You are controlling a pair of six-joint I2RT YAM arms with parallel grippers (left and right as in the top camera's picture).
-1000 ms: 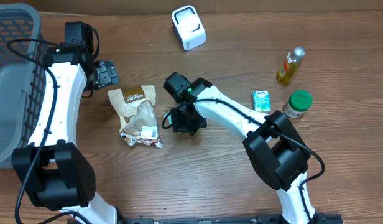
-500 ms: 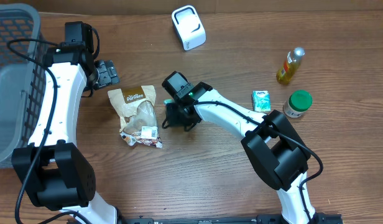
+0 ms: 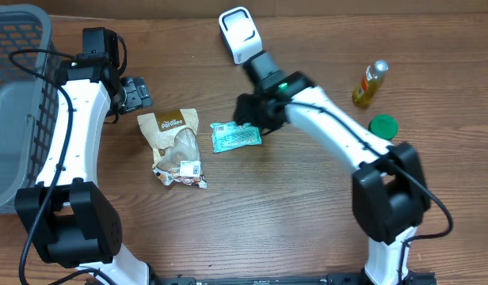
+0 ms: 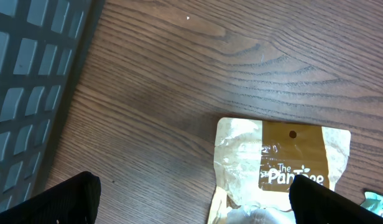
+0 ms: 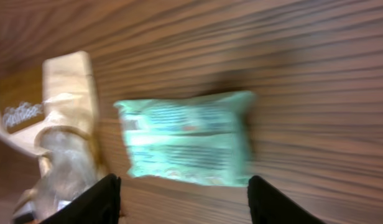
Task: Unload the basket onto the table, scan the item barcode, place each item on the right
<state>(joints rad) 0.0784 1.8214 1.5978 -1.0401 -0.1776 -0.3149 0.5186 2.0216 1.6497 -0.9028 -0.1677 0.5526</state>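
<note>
A green packet [image 3: 234, 137] lies flat on the table, just right of a brown and white snack bag [image 3: 177, 146]. The white barcode scanner [image 3: 240, 33] stands at the back. My right gripper [image 3: 245, 117] hovers open just behind the packet and holds nothing. In the blurred right wrist view the packet [image 5: 185, 146] lies ahead of the spread fingertips [image 5: 98, 202], apart from them. My left gripper [image 3: 135, 93] stays open behind the bag's top left corner; its wrist view shows the bag [image 4: 285, 165] between wide fingers [image 4: 67, 199].
A grey basket [image 3: 18, 103] fills the left edge and shows too in the left wrist view [image 4: 30, 74]. At the right stand a yellow bottle [image 3: 371, 83] and a green-lidded jar [image 3: 382, 125]. My right arm crosses the table's right half.
My right gripper has opened and swung back and to the right, leaving the green packet lying beside the snack bag. The left arm has not moved.
</note>
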